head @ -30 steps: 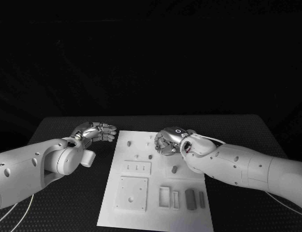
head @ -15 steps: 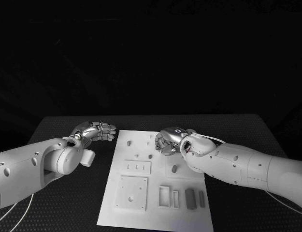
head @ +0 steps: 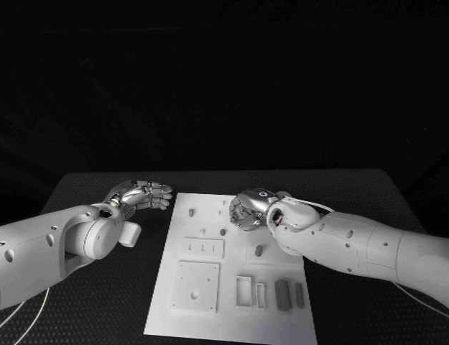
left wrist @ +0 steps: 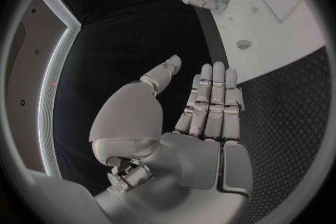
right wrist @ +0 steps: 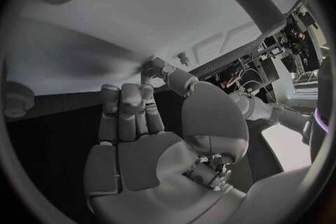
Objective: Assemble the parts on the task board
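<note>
Two hands, nothing plainly held: my left hand (head: 141, 195) waits with fingers straight and apart beside the task board's (head: 198, 316) far left corner, my right hand (head: 251, 208) curled low over its far right corner. Small grey parts (head: 282, 293) lie near the board's near right corner, likely light, stiff, best pinched along their long sides.

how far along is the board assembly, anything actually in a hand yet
Early, it seems. Loose grey parts lie flat at the near end of the white board. The right hand hovers over the board's far end, fingers curled; a held part can't be made out. The left hand is off the board, empty.
</note>
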`<move>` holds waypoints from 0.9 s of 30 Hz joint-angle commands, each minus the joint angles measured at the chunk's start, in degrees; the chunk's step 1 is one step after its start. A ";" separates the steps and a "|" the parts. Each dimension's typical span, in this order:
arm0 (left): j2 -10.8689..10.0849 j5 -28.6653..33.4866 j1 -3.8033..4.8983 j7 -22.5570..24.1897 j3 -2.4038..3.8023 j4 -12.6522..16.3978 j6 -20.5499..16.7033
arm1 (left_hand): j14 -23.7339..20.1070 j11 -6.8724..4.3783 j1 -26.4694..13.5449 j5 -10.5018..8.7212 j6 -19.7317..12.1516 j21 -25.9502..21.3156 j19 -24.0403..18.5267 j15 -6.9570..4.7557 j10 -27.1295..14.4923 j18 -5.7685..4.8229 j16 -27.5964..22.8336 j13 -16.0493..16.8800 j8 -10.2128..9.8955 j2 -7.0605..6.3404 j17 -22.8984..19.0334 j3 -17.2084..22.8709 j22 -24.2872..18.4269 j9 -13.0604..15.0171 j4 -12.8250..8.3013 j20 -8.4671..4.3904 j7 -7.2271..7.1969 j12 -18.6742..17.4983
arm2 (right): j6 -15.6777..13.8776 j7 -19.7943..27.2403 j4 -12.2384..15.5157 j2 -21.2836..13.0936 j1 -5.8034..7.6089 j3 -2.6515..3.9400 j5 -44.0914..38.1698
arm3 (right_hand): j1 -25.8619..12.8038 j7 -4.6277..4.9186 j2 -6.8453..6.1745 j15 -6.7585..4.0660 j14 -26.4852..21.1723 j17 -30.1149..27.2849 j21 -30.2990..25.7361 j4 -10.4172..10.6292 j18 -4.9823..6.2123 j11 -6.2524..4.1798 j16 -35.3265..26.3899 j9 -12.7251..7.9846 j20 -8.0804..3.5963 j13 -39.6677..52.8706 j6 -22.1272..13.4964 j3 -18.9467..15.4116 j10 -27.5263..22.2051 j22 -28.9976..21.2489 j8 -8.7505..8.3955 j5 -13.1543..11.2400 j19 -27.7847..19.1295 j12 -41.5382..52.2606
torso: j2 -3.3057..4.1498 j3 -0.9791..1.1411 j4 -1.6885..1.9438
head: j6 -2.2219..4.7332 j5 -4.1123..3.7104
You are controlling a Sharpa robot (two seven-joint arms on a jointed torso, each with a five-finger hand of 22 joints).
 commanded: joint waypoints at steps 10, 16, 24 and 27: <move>0.03 -0.24 0.03 0.63 0.03 0.04 0.57 | -0.22 0.08 -0.28 -0.21 -0.35 0.35 -0.32 0.20 -0.08 0.90 0.03 0.12 -0.32 -0.05 0.08 0.07 1.24 0.09 0.30 0.03 -0.11 -0.31 | -6.52 -1.50 1.11 -0.54 -0.07 -0.05 -1.06 | -0.48 0.79 0.33 -0.84 0.64 0.06 0.11 -0.21 2.57 -0.99 -0.16 0.95 0.00 -0.31 3.69 1.10 0.71 0.11 0.82 0.36 0.80 0.34 | -0.06 -0.01 -0.05 | 0.57 -0.12; 0.15 -0.29 0.03 0.69 0.03 -0.18 0.51 | -0.22 0.07 -0.25 -0.21 -0.35 0.35 -0.32 0.20 -0.07 0.90 0.03 0.14 -0.32 -0.07 0.08 0.07 1.24 0.11 0.27 0.03 -0.11 -0.32 | -9.24 -1.84 0.09 0.25 0.90 -0.01 -2.95 | -0.40 0.63 -0.25 -0.98 1.08 -0.04 0.13 -0.31 2.57 -1.15 -0.23 1.04 -0.24 -0.50 4.01 1.73 1.20 0.13 0.99 0.36 1.23 0.25 | -0.05 -0.04 0.04 | 1.17 -0.29; 0.30 -0.31 0.03 0.74 0.03 -0.34 0.38 | -0.22 0.07 -0.20 -0.20 -0.34 0.36 -0.33 0.20 -0.07 0.91 0.04 0.16 -0.33 -0.08 0.09 0.09 1.24 0.13 0.24 0.03 -0.11 -0.33 | -10.10 -1.84 -2.15 1.65 1.29 -0.01 -4.79 | -0.31 0.55 -0.67 -1.03 1.41 -0.15 0.11 -0.19 2.57 -1.22 -0.31 1.08 -0.42 -0.66 4.20 2.12 1.52 0.12 1.06 0.36 1.55 0.13 | 0.00 -0.05 0.12 | 1.61 -0.27; 0.46 -0.32 0.03 0.77 0.03 -0.43 0.42 | -0.22 0.07 -0.19 -0.20 -0.35 0.37 -0.33 0.20 -0.07 0.91 0.04 0.17 -0.33 -0.08 0.09 0.09 1.24 0.14 0.23 0.03 -0.11 -0.33 | -10.72 -1.71 -3.42 2.39 1.30 -0.01 -5.21 | -0.28 0.54 -0.77 -1.04 1.49 -0.18 0.09 -0.13 2.57 -1.24 -0.34 1.08 -0.46 -0.71 4.25 2.23 1.60 0.11 1.08 0.36 1.61 0.09 | 0.05 -0.04 0.09 | 1.80 -0.18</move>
